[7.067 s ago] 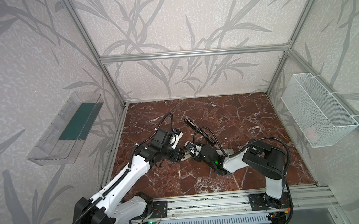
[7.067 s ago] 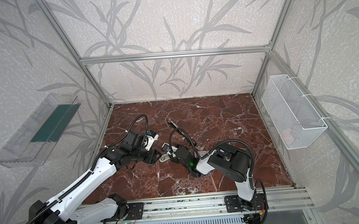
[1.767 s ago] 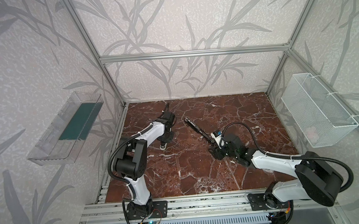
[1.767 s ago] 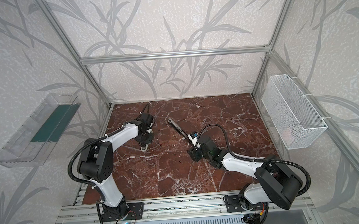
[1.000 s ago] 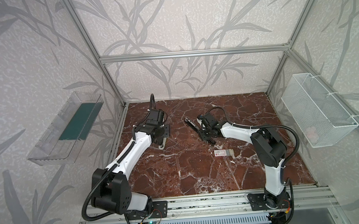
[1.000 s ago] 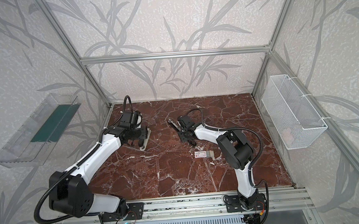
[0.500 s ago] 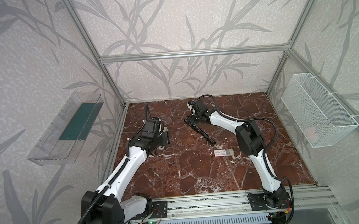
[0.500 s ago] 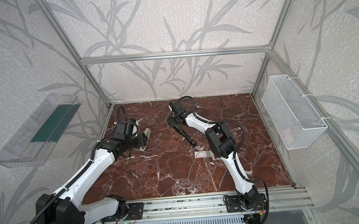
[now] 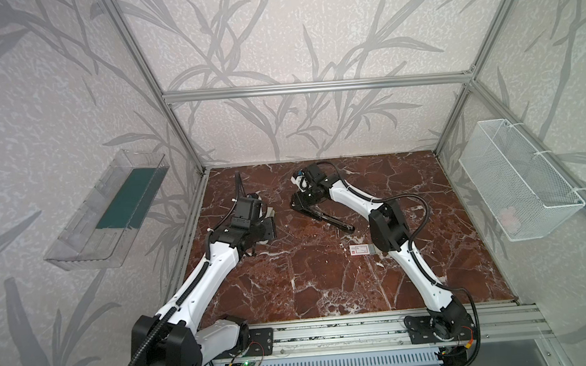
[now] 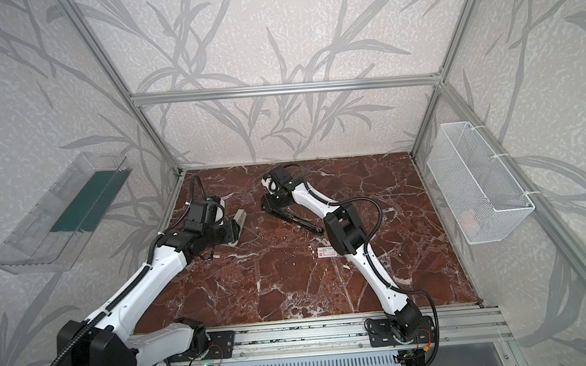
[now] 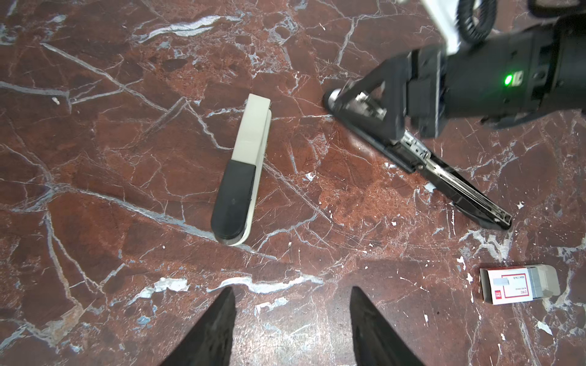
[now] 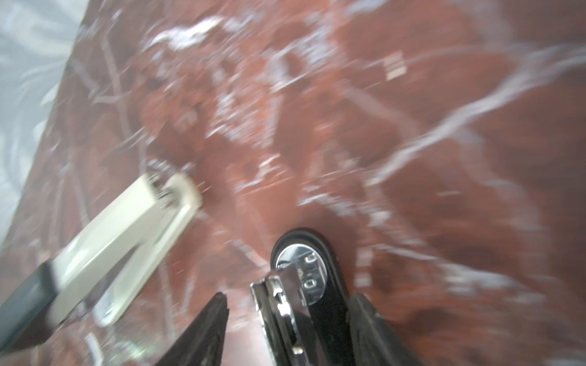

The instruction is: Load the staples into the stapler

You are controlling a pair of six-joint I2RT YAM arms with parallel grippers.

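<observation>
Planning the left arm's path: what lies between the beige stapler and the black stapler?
Nothing but bare marble tabletop with tiny white flecks; the left wrist view shows the beige stapler and the black stapler lying apart on it.

The arms [image 10: 149,275] show white links [image 9: 216,267], black joints [image 9: 388,225], ribbed black cables [image 11: 475,36], one green light [image 11: 508,79].

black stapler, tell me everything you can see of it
The black stapler is slim, black plastic with shiny metal inside. It lies opened out on the marble floor, silver rail and anvil plate exposed. The right end effector straddles its anvil end, jaws apart. The beige stapler and staple box lie clear of it.
</observation>
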